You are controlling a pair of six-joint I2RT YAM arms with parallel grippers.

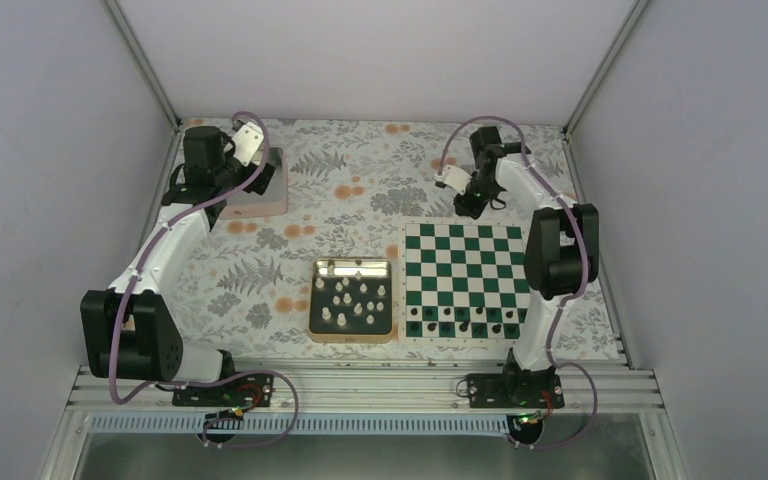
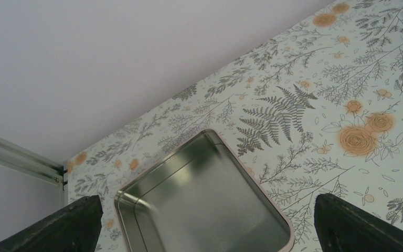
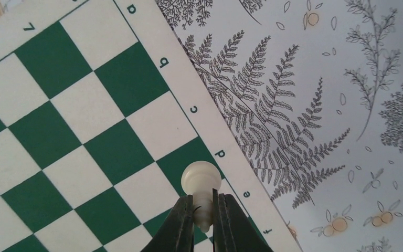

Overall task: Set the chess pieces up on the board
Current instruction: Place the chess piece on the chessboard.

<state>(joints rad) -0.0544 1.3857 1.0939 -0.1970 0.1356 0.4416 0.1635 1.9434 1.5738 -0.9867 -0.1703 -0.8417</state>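
Observation:
My right gripper [image 3: 203, 210] is shut on a small white chess piece [image 3: 200, 178], held by its stem with its round base pointing away from the camera. It hangs above the far border of the green and white board [image 3: 84, 131], by the letters d and e. From above, that gripper [image 1: 465, 205] is at the board's [image 1: 465, 262] far edge. Several more white chess pieces [image 1: 345, 298] lie in the gold-rimmed tray [image 1: 352, 338]. My left gripper [image 2: 208, 202] is open and holds nothing, above an empty metal tin [image 2: 204, 210].
Black pieces [image 1: 465, 322] stand along the board's near rows. The pink-rimmed tin [image 1: 260, 195] sits at the far left of the floral tablecloth. The enclosure walls close in the table on the left, right and back.

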